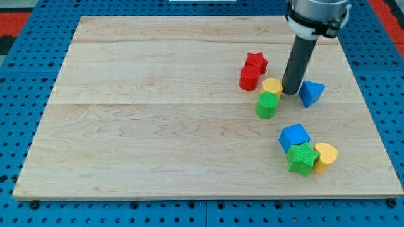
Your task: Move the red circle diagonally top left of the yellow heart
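The red circle [249, 78] sits right of the board's middle, touching the red star [256, 62] just above it. The yellow heart [326, 156] lies at the lower right, against the green star [303, 157]. My tip [290, 92] stands between a yellow block [273, 86] on its left and the blue triangle [311, 93] on its right. The tip is to the right of the red circle, with the yellow block between them. A green block [267, 104] touches the yellow block from below.
A blue cube [294, 137] sits above the green star at the lower right. The wooden board [158, 126] lies on a blue perforated base. The arm's grey body [315, 12] enters from the view's top right.
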`<state>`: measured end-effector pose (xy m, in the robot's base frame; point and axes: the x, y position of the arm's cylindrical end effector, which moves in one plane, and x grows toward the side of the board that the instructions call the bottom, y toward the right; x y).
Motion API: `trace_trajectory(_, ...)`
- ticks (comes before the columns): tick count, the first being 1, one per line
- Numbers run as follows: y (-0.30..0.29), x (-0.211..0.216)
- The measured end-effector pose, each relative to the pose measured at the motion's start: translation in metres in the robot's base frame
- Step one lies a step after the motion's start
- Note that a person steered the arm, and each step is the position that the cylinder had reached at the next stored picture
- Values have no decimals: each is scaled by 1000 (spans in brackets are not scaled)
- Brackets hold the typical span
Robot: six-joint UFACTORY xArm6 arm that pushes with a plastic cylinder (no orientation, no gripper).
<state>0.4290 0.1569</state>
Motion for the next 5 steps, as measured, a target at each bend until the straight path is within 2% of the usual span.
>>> trace_trajectory(2, -28, -24)
trace_trajectory(3, -18, -40)
trace_trajectory(5, -53, -33)
